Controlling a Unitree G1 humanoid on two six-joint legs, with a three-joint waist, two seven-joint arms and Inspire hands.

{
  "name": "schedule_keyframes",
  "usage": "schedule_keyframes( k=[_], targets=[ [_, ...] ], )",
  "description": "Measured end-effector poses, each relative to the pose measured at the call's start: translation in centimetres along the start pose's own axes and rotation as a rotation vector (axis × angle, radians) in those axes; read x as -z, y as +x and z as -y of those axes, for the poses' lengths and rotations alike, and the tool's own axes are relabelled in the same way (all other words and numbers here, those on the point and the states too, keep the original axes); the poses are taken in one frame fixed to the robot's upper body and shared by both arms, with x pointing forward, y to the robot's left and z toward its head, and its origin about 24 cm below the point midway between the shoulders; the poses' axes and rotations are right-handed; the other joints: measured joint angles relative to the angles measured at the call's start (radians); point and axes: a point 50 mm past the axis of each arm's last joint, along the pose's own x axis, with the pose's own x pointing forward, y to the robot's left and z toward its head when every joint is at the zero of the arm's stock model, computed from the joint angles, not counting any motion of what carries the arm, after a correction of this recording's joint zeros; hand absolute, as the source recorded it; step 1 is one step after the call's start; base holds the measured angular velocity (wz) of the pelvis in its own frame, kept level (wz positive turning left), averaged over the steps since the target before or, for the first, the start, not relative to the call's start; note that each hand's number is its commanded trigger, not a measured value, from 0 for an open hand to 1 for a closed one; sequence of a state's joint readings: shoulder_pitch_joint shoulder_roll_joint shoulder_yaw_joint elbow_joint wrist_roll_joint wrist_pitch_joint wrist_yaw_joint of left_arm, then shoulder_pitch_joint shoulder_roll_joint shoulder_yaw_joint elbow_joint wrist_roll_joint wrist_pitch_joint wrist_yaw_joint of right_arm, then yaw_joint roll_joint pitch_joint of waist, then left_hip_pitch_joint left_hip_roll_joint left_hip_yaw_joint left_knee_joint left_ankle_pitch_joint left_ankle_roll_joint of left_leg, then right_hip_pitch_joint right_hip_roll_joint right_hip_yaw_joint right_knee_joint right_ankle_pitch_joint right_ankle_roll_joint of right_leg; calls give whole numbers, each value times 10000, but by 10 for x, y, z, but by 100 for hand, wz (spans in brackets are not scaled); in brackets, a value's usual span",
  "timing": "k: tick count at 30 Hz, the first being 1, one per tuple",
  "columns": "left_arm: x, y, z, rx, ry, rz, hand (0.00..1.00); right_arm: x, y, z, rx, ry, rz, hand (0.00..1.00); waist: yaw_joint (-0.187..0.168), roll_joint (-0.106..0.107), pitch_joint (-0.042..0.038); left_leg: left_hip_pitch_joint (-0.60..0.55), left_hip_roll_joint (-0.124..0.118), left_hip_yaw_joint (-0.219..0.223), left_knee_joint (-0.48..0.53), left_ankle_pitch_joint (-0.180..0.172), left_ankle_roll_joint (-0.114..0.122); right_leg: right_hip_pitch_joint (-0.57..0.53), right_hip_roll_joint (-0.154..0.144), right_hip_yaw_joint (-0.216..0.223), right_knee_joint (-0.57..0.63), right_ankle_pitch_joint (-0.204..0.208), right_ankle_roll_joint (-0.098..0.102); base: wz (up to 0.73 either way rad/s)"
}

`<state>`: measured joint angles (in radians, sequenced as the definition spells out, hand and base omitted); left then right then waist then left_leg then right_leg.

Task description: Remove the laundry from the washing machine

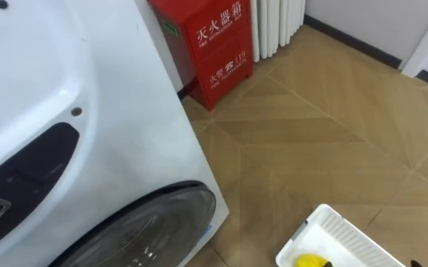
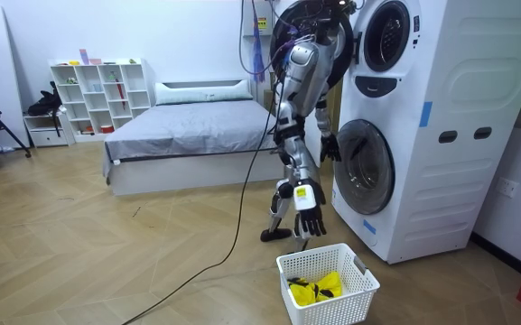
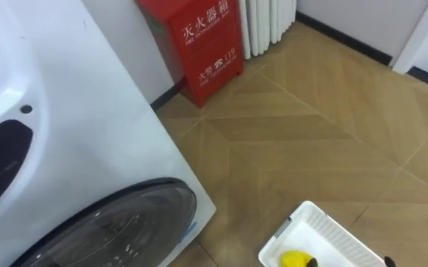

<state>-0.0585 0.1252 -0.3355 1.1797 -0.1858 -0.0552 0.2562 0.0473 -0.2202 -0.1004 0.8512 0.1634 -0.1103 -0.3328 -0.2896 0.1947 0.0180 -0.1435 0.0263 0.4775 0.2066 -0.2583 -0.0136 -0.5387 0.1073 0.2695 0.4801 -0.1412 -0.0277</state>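
The white washing machine has its lower round door closed; its dark glass shows at the bottom of the left eye view. I stand beside that door. My left hand hangs just in front of the door. My right hand hangs low at my side with relaxed fingers, holding nothing, above a white laundry basket on the floor. A yellow cloth lies in the basket, and the cloth also peeks from the basket at the lower right.
A second machine with a round door is stacked on top. A red cabinet and a white radiator stand against the wall beside the washer. A bed and a white shelf stand behind me on the wooden floor.
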Motion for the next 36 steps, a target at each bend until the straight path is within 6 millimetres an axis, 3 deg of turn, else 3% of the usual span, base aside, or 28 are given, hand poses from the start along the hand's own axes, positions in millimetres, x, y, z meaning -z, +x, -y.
schedule_keyframes(
  k=[10, 15, 19, 22, 24, 26, 31, 36],
  targets=[
    [12, -3, -1, -31, -19, -207, 0, 12, -5, 4, -40, -71, -310, 0, 237, 82, -100, 141, 19, -30, 17, 0, 0, 224, -113, -204, -126, 8, 2, 4],
    [17, -4, -2, -64, -127, -329, 0, 18, -7, 5, -264, -113, -464, 0, 239, -1, -107, 320, 128, -340, -4, 3, -5, 629, -229, -670, -288, -21, -55, 28],
    [34, -9, -3, -17, 295, -548, 0, 40, -15, 12, -458, -67, -1123, 0, 316, -375, -84, 847, 247, -803, -20, 48, -71, 1478, -347, -1215, -589, -157, -152, 41],
    [45, -13, -2, 222, 631, -731, 0, 63, -22, 16, -809, 22, -2134, 0, 504, -563, -232, 1076, 361, -1031, -8, 56, -84, 2035, -449, -1687, -937, -162, -188, 43],
    [50, -15, -3, 249, 815, -807, 0, 76, -29, 14, -1306, 82, -2710, 0, 679, -726, -129, 1241, 386, -1285, -53, 77, -102, 2473, -626, -2213, -1142, -187, -188, 69],
    [52, -15, -3, 259, 960, -896, 0, 88, -35, 10, -1824, 81, -3289, 0, 913, -913, -102, 1455, 406, -1394, -89, 105, -96, 2818, -686, -2439, -1359, -184, -179, 39],
    [67, -20, -6, 74, 718, -1481, 0, 110, -50, -7, -3207, 370, -4557, 0, 1306, -1322, -152, 1822, 491, -1957, -203, 108, -98, 3748, -760, -3057, -2017, -170, -148, 45],
    [76, -22, -17, -418, -18, -2121, 0, 123, -58, -5, -3665, 334, -5397, 0, 1724, -1591, -139, 2182, 510, -2390, -408, 108, -99, 4451, -769, -3545, -2472, -146, -114, 26]
  ],
)
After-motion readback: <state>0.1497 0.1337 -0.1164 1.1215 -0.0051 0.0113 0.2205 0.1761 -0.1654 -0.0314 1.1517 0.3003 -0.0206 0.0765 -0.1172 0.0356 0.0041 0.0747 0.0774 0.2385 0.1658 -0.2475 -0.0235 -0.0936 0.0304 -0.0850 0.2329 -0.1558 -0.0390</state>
